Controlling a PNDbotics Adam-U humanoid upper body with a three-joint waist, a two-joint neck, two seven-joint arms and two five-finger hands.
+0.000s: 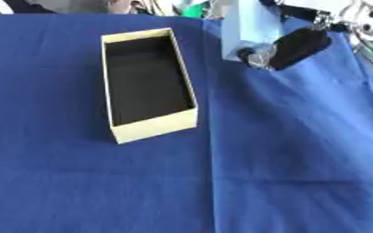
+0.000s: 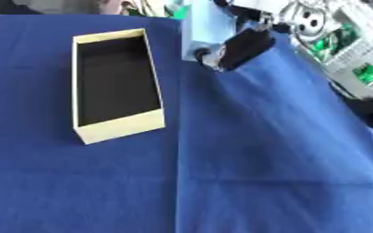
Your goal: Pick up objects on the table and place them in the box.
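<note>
In the left eye view, the open cream cardboard box with a dark lining [image 1: 148, 82] sits in the upper left of the frame on the blue cloth-covered surface [image 1: 285, 173]. Its inside looks empty, so I judge that nothing has been placed yet. At the upper right of centre, the right robot hand [image 1: 294, 49], black with a silver joint, comes down from the top right corner and is closed on a pale blue box-shaped object [image 1: 252, 25], which stands roughly upright along the top edge, to the right of the box and apart from it. Its lower edge is clear of the cloth. The pickup seems to be in hand; carrying the object across to the box and releasing it is what is left. No other loose objects show on the cloth.

In the right eye view, the same box [image 2: 114, 82] lies further toward the left edge, its near short wall a plain cream band, its floor dark and bare. The pale blue object [image 2: 199, 27] looks smooth, thick and stiff, like a box, with one broad face turned to the camera. The black robot hand [image 2: 245, 48] overlaps its lower right corner. The left robot hand appears in neither view.
</note>
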